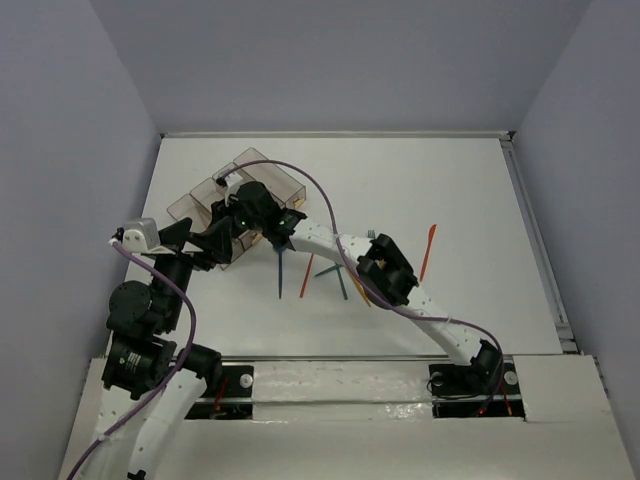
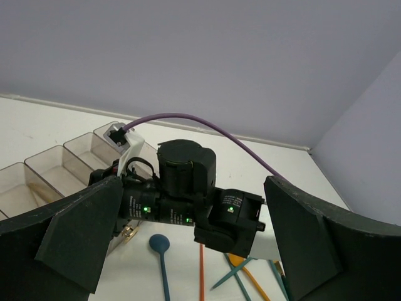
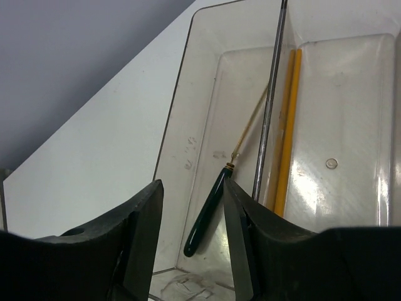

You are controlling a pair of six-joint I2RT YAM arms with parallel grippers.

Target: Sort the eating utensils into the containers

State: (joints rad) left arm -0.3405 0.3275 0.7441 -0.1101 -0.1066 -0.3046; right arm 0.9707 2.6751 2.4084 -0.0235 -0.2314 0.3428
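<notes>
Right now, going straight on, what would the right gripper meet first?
Most likely the dark green utensil lying in the clear bin below its open fingers, then the bin's floor; depth is uncertain.

Layout: bins at far left of tabletop, loose utensils to their right.

The containers (image 1: 262,172) stand at the far left of the tabletop (image 1: 450,190). The right pincer (image 3: 192,188) hangs over one bin, where a handled stick (image 3: 203,216) lies on the floor. A plain stick (image 3: 288,125) lies in the neighbouring bin, beside the shared wall. The left pincer (image 1: 197,240) sits just before the bins. To the right, on the tabletop, lie a spoon (image 1: 280,268), a thin stick (image 1: 307,275) and a crossed pair (image 1: 337,278). A lone utensil (image 1: 428,250) lies well apart, further right.
</notes>
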